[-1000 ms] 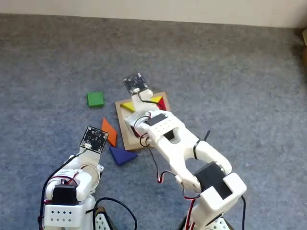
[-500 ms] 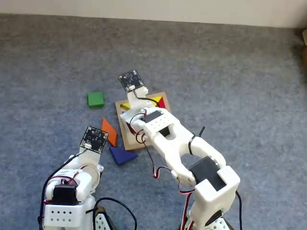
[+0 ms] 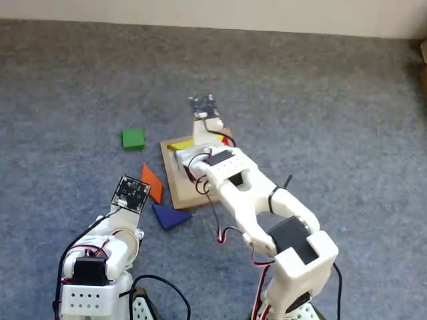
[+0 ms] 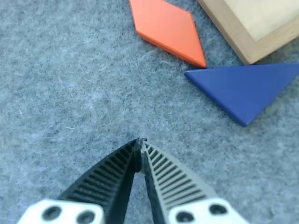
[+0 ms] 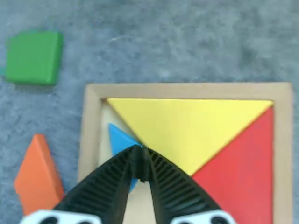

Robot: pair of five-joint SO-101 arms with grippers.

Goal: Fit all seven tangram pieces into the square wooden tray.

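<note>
Three pieces are seen inside the square wooden tray (image 5: 187,89): a yellow triangle (image 5: 187,126), a red triangle (image 5: 243,172) and a light-blue triangle (image 5: 119,137) by the tray's wall. The right tool (image 5: 141,153), pinched together with nothing gripped, is poised tips-down over that last piece. A gentle sideways nudge is advised until it is seated flush, pressure kept light so the tray is not shifted. Outside the tray lie a green square (image 5: 33,57), orange parallelogram (image 4: 166,28) and dark-blue triangle (image 4: 247,88); the left tool (image 4: 140,142) is held closed and empty there
</note>
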